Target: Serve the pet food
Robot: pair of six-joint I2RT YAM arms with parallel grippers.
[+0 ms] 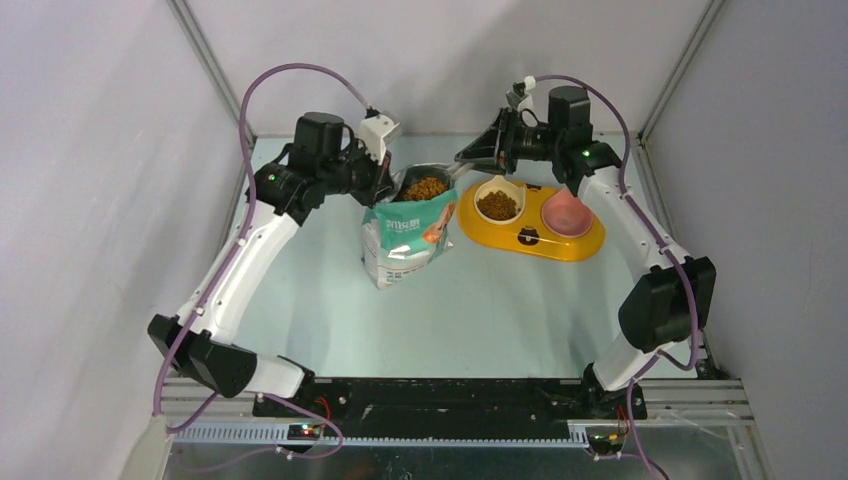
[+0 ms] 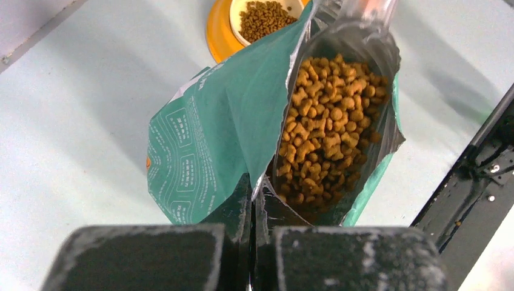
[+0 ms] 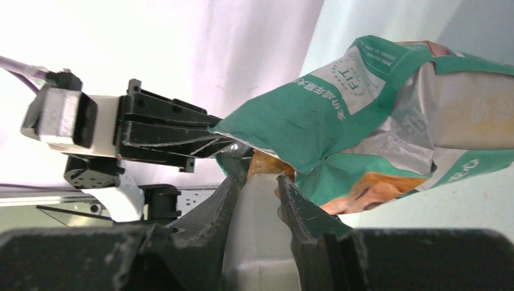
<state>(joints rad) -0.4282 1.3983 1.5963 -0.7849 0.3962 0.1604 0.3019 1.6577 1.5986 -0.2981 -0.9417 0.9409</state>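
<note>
The teal-and-white bag (image 1: 405,235) stands open at mid-table, with the pet food (image 1: 425,188) showing as a brown heap in its mouth. My left gripper (image 2: 253,185) is shut on the bag's near rim, and the kibble (image 2: 327,121) lies just beyond its fingers. In the right wrist view, my right gripper (image 3: 259,180) is shut on the pale handle of the clear scoop (image 3: 257,224). The scoop's head reaches into the bag (image 3: 363,103) and is hidden there. More kibble (image 1: 497,205) fills the left bowl of the yellow feeder (image 1: 530,240).
The feeder's right bowl (image 1: 566,213) is pink and holds no kibble. The feeder sits just right of the bag. Grey walls close in the back and both sides. The left arm (image 1: 240,270) and right arm (image 1: 650,250) run along the table's sides.
</note>
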